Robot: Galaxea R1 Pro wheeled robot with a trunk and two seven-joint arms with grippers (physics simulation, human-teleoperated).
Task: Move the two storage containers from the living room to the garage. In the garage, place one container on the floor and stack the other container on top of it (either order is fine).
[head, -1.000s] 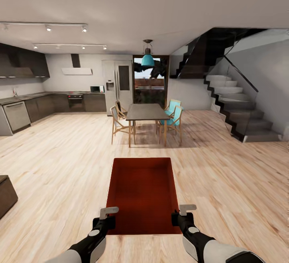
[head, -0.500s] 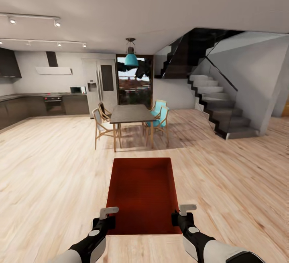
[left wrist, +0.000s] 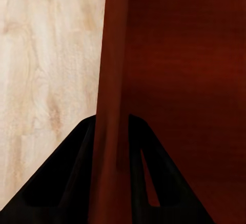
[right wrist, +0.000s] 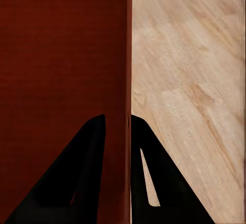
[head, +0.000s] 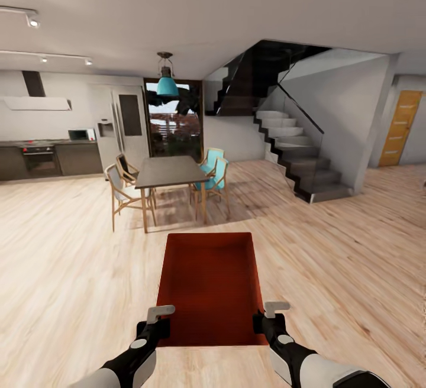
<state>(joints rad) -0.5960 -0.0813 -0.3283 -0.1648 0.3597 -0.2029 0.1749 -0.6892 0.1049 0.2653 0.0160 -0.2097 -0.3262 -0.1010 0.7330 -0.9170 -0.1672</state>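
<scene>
An orange-red storage container (head: 210,284) hangs in front of me over the light wood plank flooring, held by both arms. My left gripper (head: 155,324) is shut on its left wall near the close corner. In the left wrist view that wall (left wrist: 110,106) runs between the dark fingers (left wrist: 77,172) of my left gripper (left wrist: 111,147). My right gripper (head: 264,320) is shut on the right wall, and the right wrist view shows this wall (right wrist: 128,80) pinched between the black fingers (right wrist: 87,167) of my right gripper (right wrist: 118,142). The bin is empty inside.
A dark dining table (head: 168,172) with wooden and teal chairs stands ahead to the left. A staircase (head: 296,157) rises at the right, with an orange door (head: 400,128) beyond it. Kitchen counters (head: 47,157) line the far left wall. Open plank floor lies ahead and right.
The whole view has swung to the right: the kitchen, table and stairs slid left and the orange door came into sight. The container and both grippers keep their places in the picture.
</scene>
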